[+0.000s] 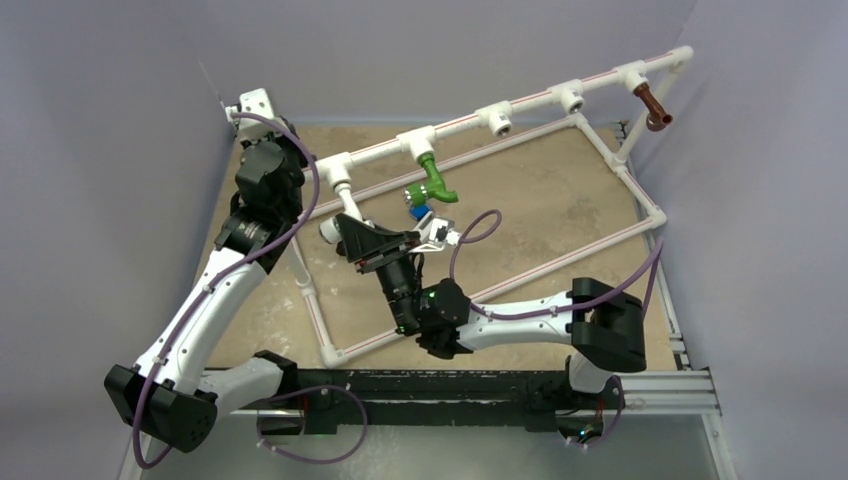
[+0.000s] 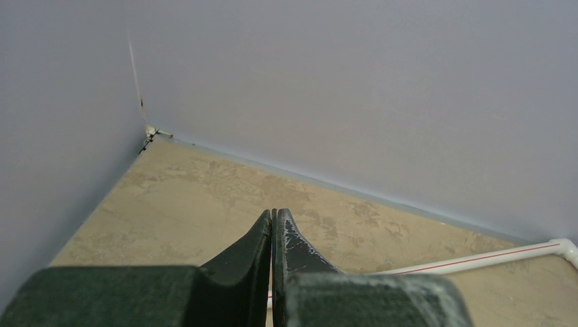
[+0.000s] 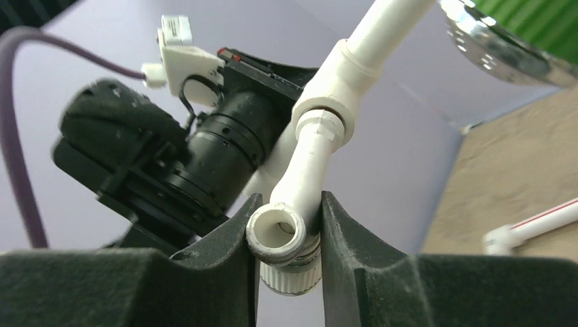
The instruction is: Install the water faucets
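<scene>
Above the tan worktop, the right gripper is flanking the spout of the white faucet. Its jaws are narrowly parted with both pads touching, and they are clamping it. The faucet is running up and away from them into a tee fitting on the pipe frame, beside the green faucet. The left gripper, closed and empty, is pointing at the far corner, well apart.

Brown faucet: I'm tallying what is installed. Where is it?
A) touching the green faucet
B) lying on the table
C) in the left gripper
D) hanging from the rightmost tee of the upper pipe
D: the brown faucet hangs from the rightmost tee of the upper pipe, far from the green faucet.
</scene>
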You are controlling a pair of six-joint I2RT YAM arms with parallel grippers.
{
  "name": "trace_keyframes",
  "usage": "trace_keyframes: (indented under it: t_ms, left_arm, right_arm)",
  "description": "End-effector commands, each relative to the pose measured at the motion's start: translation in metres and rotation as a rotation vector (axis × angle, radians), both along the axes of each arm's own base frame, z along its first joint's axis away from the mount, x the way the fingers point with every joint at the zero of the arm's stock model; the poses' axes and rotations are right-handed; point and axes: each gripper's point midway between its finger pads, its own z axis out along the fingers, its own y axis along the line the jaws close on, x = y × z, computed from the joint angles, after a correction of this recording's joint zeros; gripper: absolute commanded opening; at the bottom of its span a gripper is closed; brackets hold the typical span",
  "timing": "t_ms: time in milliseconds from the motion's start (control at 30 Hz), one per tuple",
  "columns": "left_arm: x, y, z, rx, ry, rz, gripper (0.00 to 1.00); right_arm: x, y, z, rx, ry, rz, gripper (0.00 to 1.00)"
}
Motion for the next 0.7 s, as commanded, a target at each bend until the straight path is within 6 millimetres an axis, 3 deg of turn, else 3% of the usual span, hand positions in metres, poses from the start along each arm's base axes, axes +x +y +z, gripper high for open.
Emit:
trace_keyframes:
  t_ms: [0, 200, 333, 467, 533, 667]
  left_arm:
    - [-0.003, -0.007, -0.095, 0.122, 0.309, -0.045, 0.00]
    - [-0.003, -0.008, -0.095, 0.123, 0.311, -0.051, 0.00]
    - [-0.004, -0.007, -0.095, 0.123, 0.309, -0.048, 0.00]
    - [-0.003, -0.008, -0.095, 0.124, 0.310, -0.048, 0.00]
    - [-0.003, -0.008, -0.095, 0.124, 0.310, -0.048, 0.00]
    - [-0.004, -0.007, -0.094, 0.124, 0.308, -0.048, 0.00]
  right_arm:
    - [-0.021, -0.050, 0.083, 0.721, 0.114, 0.263, 0.00]
    - [-0.030, -0.062, 0.109, 0.863, 0.121, 0.365, 0.00]
    - [-0.033, -0.065, 0.116, 0.859, 0.122, 0.386, 0.01]
    - [-0.033, -0.061, 0.101, 0.809, 0.155, 0.390, 0.29]
    - [-0.032, -0.060, 0.092, 0.795, 0.182, 0.391, 0.53]
    - [-0.034, -0.055, 0.076, 0.741, 0.224, 0.404, 0.72]
